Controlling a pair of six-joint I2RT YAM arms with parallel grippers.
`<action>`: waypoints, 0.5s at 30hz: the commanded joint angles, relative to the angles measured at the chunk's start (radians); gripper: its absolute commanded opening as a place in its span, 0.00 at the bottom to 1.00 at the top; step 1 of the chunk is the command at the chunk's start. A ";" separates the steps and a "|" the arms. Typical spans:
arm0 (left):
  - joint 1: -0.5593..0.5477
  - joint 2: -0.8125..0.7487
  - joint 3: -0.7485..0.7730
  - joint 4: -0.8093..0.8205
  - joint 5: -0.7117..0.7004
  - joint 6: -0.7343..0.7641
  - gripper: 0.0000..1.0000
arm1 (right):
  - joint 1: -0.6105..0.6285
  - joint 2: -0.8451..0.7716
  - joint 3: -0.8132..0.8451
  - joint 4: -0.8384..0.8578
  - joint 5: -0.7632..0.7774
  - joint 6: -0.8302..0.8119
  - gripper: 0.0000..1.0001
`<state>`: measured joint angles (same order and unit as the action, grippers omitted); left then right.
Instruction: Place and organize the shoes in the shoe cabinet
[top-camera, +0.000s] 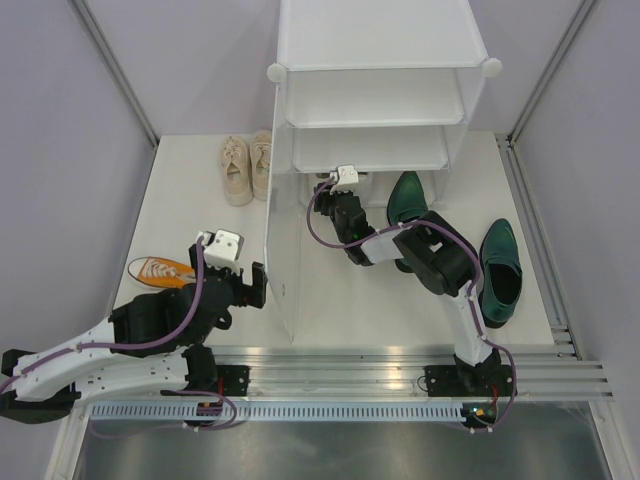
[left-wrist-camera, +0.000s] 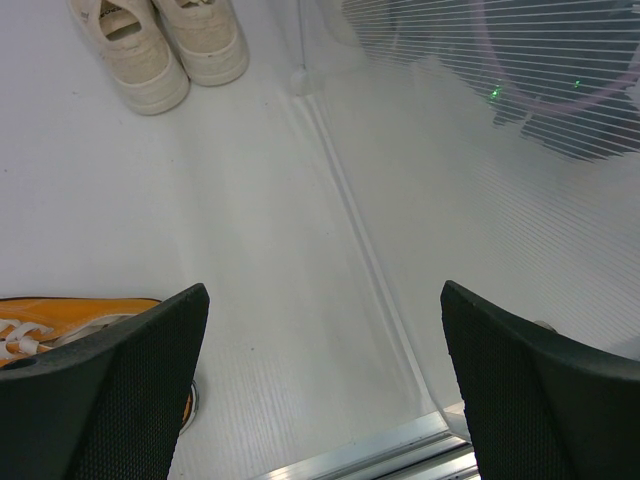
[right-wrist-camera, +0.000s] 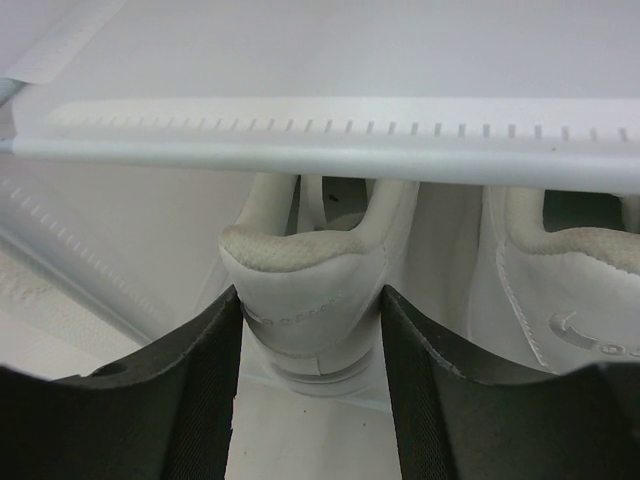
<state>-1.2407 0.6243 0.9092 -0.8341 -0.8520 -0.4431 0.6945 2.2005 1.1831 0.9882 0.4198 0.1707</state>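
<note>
Right hand (right-wrist-camera: 311, 300): closed on the heel of a white sneaker (right-wrist-camera: 305, 300), one black finger (right-wrist-camera: 190, 400) pressed on each side of the heel cup. That sneaker sits inside the shoe cabinet (top-camera: 285, 250), in the lowest tier and directly under a white shelf edge (right-wrist-camera: 320, 150), heel facing out. A second white sneaker (right-wrist-camera: 560, 290) is just beside it on the right in the same tier, also heel out. In the top view the right arm reaches into the cabinet's open front at bench level.

Left hand (left-wrist-camera: 320, 300): wide open and empty, hanging over the bench (top-camera: 200, 200) just left of the cabinet's translucent side panel. Not touching anything.

One orange sneaker (left-wrist-camera: 70, 320) lies on the bench, partly under the left finger in the wrist view and left of the cabinet. Its mate is beside it, mostly hidden.

The cream sneakers (top-camera: 248, 165) sit as a pair side by side on the bench, further back and just beside the cabinet's left side.

One green heel (top-camera: 405, 195) is at the cabinet's open front, just right of the right arm. The other green heel (top-camera: 500, 270) lies on the bench towards the right edge, apart from the cabinet, toe pointing away from the arm bases.
</note>
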 joint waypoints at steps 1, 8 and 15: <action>0.003 0.006 0.000 0.036 0.018 0.038 0.99 | 0.022 -0.081 0.009 0.141 -0.136 0.030 0.01; 0.004 0.011 0.000 0.036 0.024 0.040 1.00 | 0.020 -0.065 0.041 0.145 -0.125 0.064 0.01; 0.004 0.012 0.000 0.038 0.027 0.040 1.00 | 0.011 -0.044 0.075 0.155 -0.116 0.107 0.01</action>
<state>-1.2407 0.6304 0.9092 -0.8333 -0.8333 -0.4427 0.6945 2.1983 1.1908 0.9871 0.3893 0.2157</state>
